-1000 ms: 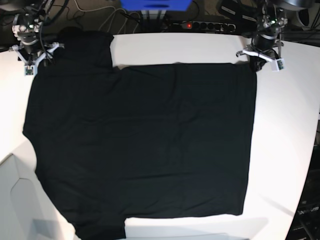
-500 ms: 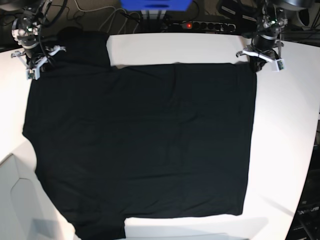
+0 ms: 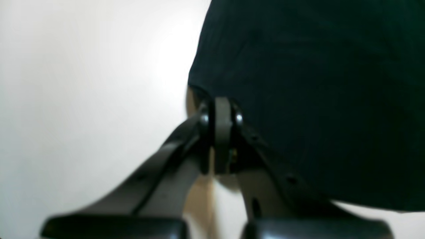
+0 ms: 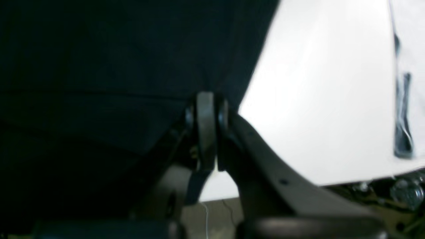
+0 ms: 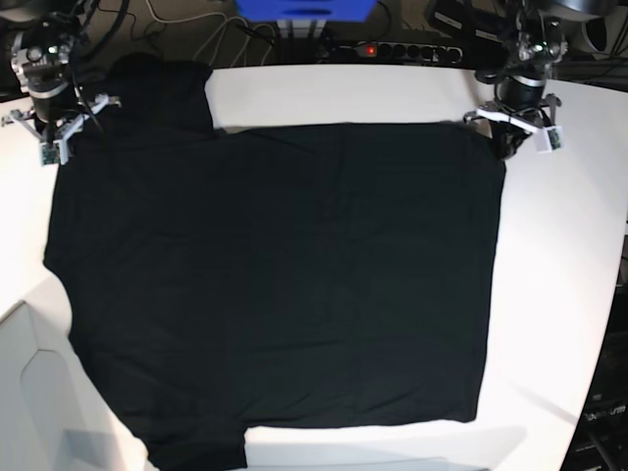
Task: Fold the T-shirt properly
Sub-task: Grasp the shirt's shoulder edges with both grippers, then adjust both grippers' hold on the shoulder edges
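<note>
The black T-shirt (image 5: pixel 275 285) lies spread flat over most of the white table (image 5: pixel 559 294), its sleeves toward the left of the base view. My left gripper (image 5: pixel 504 144) sits at the shirt's far right corner. In the left wrist view, that gripper (image 3: pixel 222 108) is shut with the T-shirt (image 3: pixel 315 83) edge pinched at its tips. My right gripper (image 5: pixel 59 132) is at the far left edge by the upper sleeve. Seen from the right wrist, this gripper (image 4: pixel 206 99) is shut above the T-shirt (image 4: pixel 99 66), and the cloth lies flat beneath it.
Behind the table's far edge are a power strip with a red light (image 5: pixel 392 49), a blue box (image 5: pixel 304 10) and loose cables. The table is cut off at an angle at the lower left (image 5: pixel 20 314) and ends close to the right frame edge.
The right gripper has closed and shifted a little up and left. The left gripper has moved slightly up and right, still shut on its corner.
</note>
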Motion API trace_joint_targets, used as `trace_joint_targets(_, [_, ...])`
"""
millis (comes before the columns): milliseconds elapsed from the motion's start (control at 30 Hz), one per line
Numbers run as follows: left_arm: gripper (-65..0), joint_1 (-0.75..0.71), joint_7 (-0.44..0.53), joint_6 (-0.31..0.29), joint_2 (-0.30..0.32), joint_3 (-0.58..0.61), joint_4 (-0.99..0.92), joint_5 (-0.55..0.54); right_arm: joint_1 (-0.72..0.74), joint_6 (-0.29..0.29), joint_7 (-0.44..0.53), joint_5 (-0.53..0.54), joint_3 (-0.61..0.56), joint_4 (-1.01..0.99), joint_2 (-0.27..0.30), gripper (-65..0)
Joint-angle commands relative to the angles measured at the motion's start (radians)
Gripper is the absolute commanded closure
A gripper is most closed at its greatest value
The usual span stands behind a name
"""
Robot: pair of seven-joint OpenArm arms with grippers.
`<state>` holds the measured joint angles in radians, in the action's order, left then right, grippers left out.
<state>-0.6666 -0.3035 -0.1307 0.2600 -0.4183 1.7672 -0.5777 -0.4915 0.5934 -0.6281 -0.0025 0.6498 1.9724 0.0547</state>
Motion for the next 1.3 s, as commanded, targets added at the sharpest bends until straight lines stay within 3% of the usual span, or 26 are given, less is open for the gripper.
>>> trace_joint_targets(0, [0.0,-0.003,0.022,0.001,0.009,-0.009,0.023,-0.005,-0.002,0.007,0.012,0.003,0.009,0.014,0.010,0.0])
trace_joint_targets(233, [0.0,-0.003,0.022,0.001,0.009,-0.009,0.009,-0.005,-0.003,0.007,0.011,0.003,0.011,-0.038,0.010,-1.5])
trace_joint_targets(533, [0.0,-0.003,0.022,0.001,0.009,-0.009,0.009,-0.005,0.000,0.007,0.014,0.003,0.005,-0.158,0.020,-33.7])
trace_joint_targets(633, [0.0,-0.003,0.022,0.001,0.009,-0.009,0.009,-0.005,0.000,0.007,0.015,0.006,0.005,-0.173,0.026,-37.7])
trace_joint_targets(1067, [0.0,-0.005,0.022,0.001,0.009,-0.009,0.009,-0.003,0.021,0.009,0.011,0.006,0.005,-0.250,0.026,-36.6])
trace_joint_targets(1167, [0.0,-0.005,0.022,0.001,0.009,-0.009,0.009,-0.003,0.020,0.029,0.011,0.006,0.005,-0.250,0.026,-28.1])
trace_joint_targets(1267, [0.0,-0.005,0.022,0.001,0.009,-0.009,0.009,-0.003,0.021,0.105,0.011,0.003,0.011,-0.250,0.026,-12.7])
